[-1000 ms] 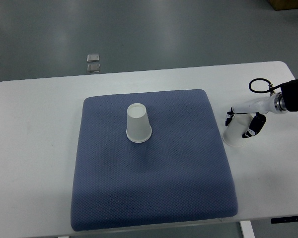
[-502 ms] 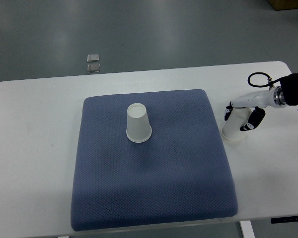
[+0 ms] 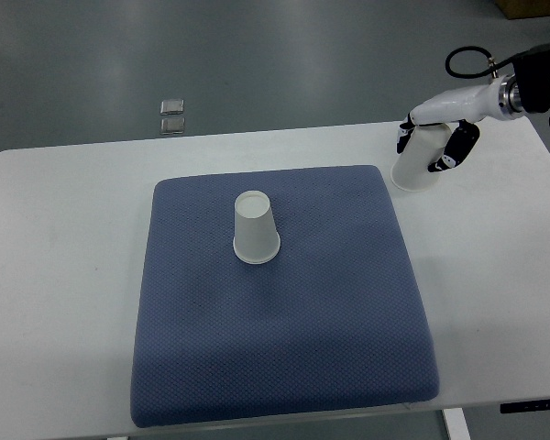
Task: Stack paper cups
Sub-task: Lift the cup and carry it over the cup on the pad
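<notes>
**Here: one cup held up at the far right, one standing on the mat**

Broadly, a white table (image 3: 64, 275) carries a blue mat (image 3: 284, 348) over most of its middle. An upside-down paper cup (image 3: 256, 229) stands on the mat, a little left of centre. At the table's far right corner the right hand (image 3: 435, 137) has its fingers closed around a second cup (image 3: 415, 163), tilted, its rim just beside the mat's corner. Two small metal plates (image 3: 172, 116) lie on the floor.

right hand (image 3: 433, 137) raised at upper right, fingers (image 3: 461, 145) curled, arm entering from right.
</notes>
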Robot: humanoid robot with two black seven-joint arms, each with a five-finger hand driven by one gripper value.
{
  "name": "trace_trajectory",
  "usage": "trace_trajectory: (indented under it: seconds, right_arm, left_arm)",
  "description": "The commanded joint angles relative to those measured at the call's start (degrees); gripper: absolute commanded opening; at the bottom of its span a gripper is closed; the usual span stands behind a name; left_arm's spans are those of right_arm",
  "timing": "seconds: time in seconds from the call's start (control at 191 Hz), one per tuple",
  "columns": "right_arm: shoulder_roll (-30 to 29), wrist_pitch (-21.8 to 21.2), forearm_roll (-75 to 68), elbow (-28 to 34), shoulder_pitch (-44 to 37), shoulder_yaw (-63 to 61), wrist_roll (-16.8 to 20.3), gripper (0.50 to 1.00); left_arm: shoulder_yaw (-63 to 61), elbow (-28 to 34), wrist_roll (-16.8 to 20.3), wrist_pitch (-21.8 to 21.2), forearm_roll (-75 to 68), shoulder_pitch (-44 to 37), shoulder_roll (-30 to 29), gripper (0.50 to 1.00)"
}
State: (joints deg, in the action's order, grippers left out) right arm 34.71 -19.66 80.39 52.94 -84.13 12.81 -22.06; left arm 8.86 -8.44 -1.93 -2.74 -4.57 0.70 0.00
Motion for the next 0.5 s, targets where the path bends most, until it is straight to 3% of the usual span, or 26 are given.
trace_trajectory:
  seconds: [0.0, 0.497]
  right_arm:
    - [-2.89, -2.22, -0.06, 1.2, -4.46, 0.02, 0.0, 0.658]
    - [-14.67, -7.49, -2.34, 3.22, -12.73, -0.15, -0.09, 0.668]
  left_arm:
    - [0.02, 0.0, 0.0, -0.07, 0.0, 0.0, 0.0, 1.0]
    - [0.02, 0.0, 0.0, -0.07, 0.0, 0.0, 0.0, 1.0]
